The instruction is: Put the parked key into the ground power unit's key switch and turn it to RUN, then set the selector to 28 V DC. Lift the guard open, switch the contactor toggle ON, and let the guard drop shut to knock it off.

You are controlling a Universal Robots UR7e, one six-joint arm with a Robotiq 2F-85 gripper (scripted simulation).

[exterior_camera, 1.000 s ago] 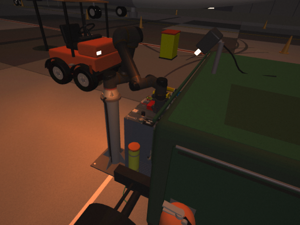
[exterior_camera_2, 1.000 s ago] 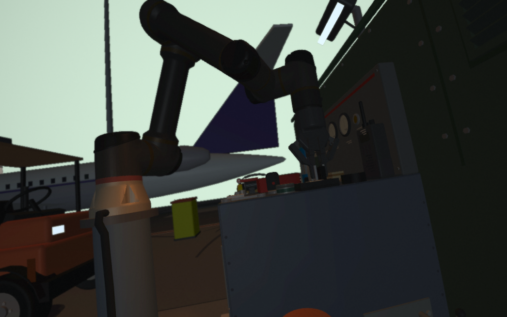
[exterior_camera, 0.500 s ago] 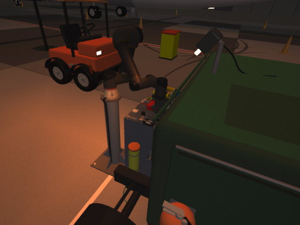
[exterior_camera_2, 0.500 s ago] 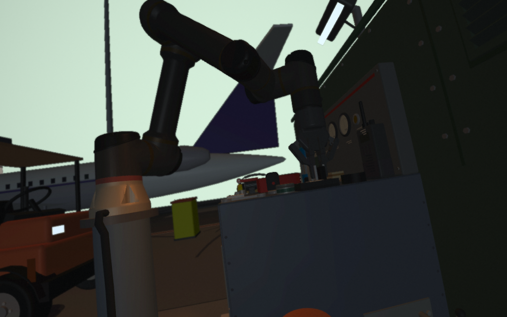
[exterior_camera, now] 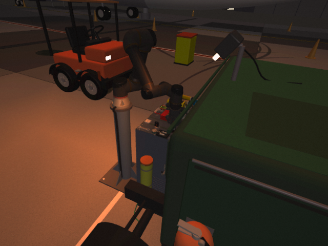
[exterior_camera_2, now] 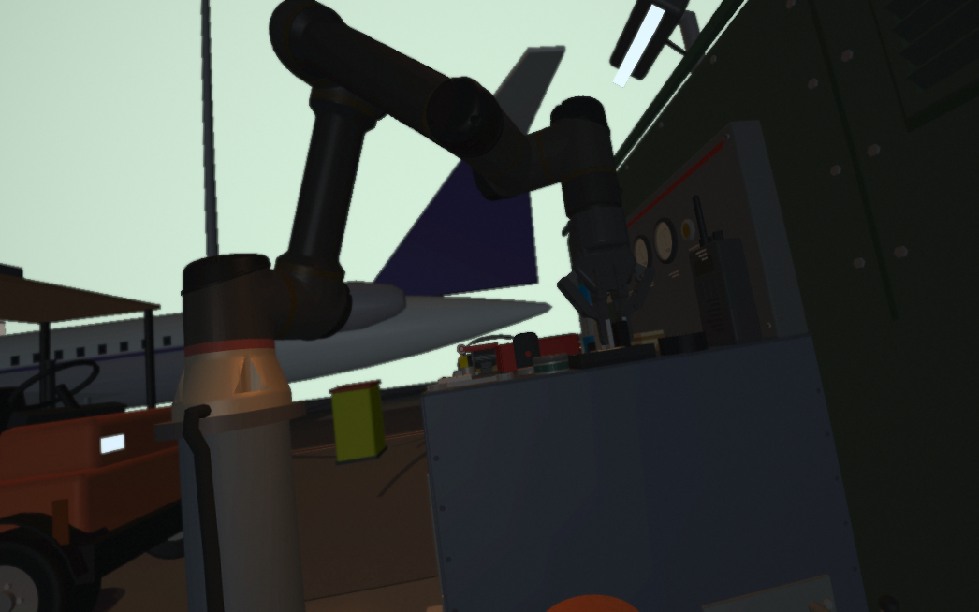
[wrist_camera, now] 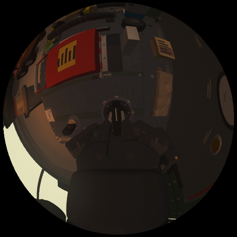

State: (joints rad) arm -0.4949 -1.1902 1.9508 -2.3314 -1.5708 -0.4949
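Observation:
The round selector knob (wrist_camera: 116, 110) sits mid-panel inside a ring of tick marks, and my gripper (wrist_camera: 116, 120) is clamped on its pointer bar from straight above. The bar's pale stripe points toward the far end of the panel. From the second side camera the gripper (exterior_camera_2: 610, 326) reaches down onto the console top. The black key (wrist_camera: 69, 129) stands in the key switch (wrist_camera: 73, 122) to the left, near the panel's front edge. The red guard (wrist_camera: 71, 58) lies flat and shut farther along, its yellow label up. The toggle under it is hidden.
The upright gauge panel (exterior_camera_2: 711, 238) rises close on the right of my gripper, with dials and a handheld radio (exterior_camera_2: 711, 285). A pale block (wrist_camera: 130, 33) and label plates (wrist_camera: 163, 47) sit beyond the selector. The arm's pedestal (exterior_camera_2: 235, 433) stands left of the console.

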